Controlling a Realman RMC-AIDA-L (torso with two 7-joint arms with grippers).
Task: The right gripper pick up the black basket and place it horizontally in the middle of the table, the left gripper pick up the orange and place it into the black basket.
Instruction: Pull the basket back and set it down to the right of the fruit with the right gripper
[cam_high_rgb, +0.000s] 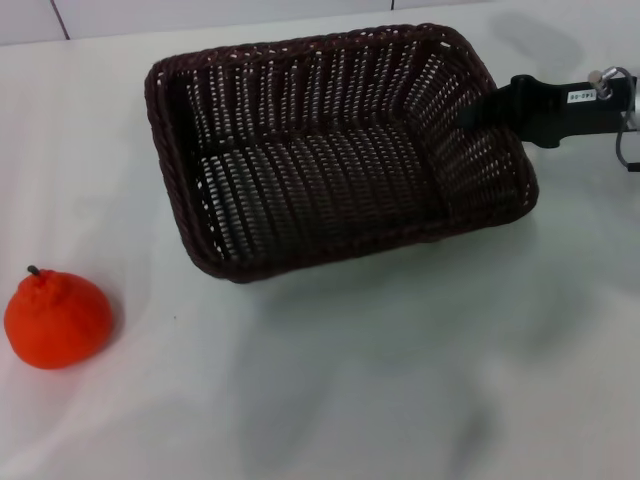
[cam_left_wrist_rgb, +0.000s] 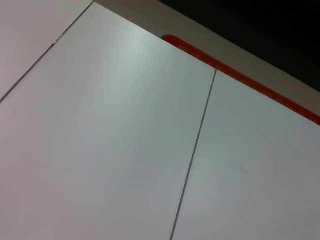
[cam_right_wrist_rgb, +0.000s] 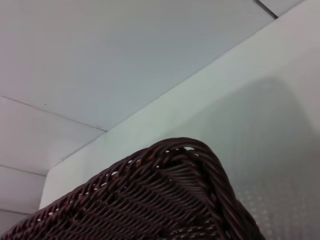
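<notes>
Seen from the head camera: black basket (cam_high_rgb: 335, 150) across the far middle of the white table (cam_high_rgb: 400, 380), slightly skewed, right end apparently raised and casting a shadow, right gripper (cam_high_rgb: 478, 110) clamped over the rim of that end, seemingly to carry and turn it level; orange (cam_high_rgb: 57, 318) resting well apart at the near left, untouched; left gripper out of sight

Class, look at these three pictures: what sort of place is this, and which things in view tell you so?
Probably a robot test bench, not a home: a plain white table holds only a black basket and an orange, the right claw is at the basket's side, and bare white panels stand behind.
</notes>
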